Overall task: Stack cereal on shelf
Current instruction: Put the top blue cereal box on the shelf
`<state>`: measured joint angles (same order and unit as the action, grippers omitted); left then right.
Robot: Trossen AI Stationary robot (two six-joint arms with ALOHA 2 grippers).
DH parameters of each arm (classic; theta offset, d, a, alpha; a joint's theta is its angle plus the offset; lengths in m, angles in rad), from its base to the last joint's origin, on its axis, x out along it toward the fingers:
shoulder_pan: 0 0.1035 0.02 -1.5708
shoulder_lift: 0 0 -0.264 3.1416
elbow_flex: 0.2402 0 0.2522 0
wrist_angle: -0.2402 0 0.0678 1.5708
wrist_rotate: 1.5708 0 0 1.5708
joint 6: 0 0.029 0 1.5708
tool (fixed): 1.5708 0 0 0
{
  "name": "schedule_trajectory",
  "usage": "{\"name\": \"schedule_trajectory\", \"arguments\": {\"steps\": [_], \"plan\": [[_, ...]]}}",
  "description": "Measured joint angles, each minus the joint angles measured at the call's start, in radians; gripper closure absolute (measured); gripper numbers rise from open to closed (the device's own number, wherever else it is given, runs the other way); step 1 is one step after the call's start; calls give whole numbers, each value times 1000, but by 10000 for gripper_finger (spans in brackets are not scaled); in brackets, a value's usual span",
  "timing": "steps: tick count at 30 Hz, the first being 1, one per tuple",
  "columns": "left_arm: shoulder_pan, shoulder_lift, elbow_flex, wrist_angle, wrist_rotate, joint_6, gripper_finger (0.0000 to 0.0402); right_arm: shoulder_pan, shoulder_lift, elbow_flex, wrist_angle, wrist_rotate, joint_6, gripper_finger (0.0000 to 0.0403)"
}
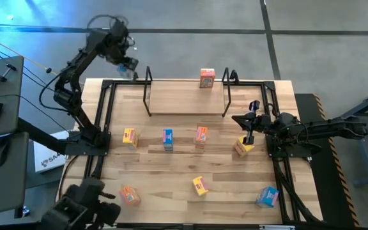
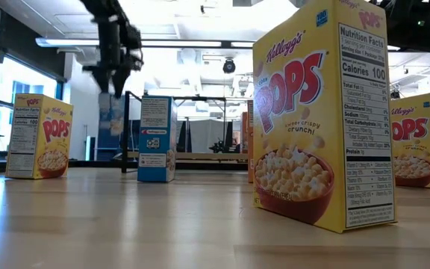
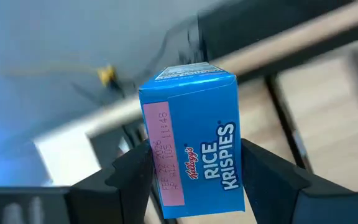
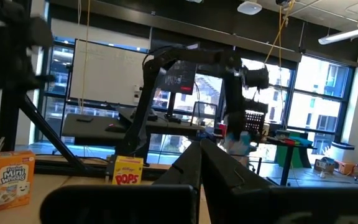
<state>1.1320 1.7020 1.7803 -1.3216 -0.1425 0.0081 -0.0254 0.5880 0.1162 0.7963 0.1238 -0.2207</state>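
Observation:
My left gripper (image 1: 126, 65) is raised over the table's far left corner, left of the shelf (image 1: 187, 99), and is shut on a blue Rice Krispies box (image 3: 194, 143). In the low view it hangs blurred (image 2: 114, 71) above the table. One orange box (image 1: 207, 78) stands on the shelf's far edge. Several yellow, blue and orange boxes stand or lie on the tabletop, among them a yellow one (image 1: 130, 137), a blue one (image 1: 168, 138) and an orange one (image 1: 201, 136). My right gripper (image 1: 236, 119) waits shut and empty at the right, beside a yellow box (image 1: 243, 147). My left gripper pinches the blue box between its two fingers (image 3: 132, 177) at the box's end nearest the wrist. One finger is by the pink-labelled narrow side (image 3: 157, 168), the other by the opposite edge of the printed front (image 3: 235, 168). The box is lifted clear and sticks out beyond the fingers.
Black wire loops (image 1: 149, 83) (image 1: 229, 83) stand upright at both ends of the shelf. More boxes lie near the front: yellow (image 1: 200, 185), orange (image 1: 130, 195), blue (image 1: 268, 197). A black frame (image 1: 104, 115) runs along the table's edges.

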Motion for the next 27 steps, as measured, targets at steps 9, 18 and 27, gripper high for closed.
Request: {"name": "schedule_trajectory", "arguments": {"steps": [9, 18, 27], "plan": [[-11, -2, 346, 12, 98, 39, 195, 0, 0, 0, 0, -4, 3, 403], [-182, -2, 446, 67, 227, 180, 195, 0, 0, 0, 0, -6, 3, 403], [-388, 76, 405, 143, 249, 418, 195, 0, 0, 0, 0, -10, 3, 403]]}}
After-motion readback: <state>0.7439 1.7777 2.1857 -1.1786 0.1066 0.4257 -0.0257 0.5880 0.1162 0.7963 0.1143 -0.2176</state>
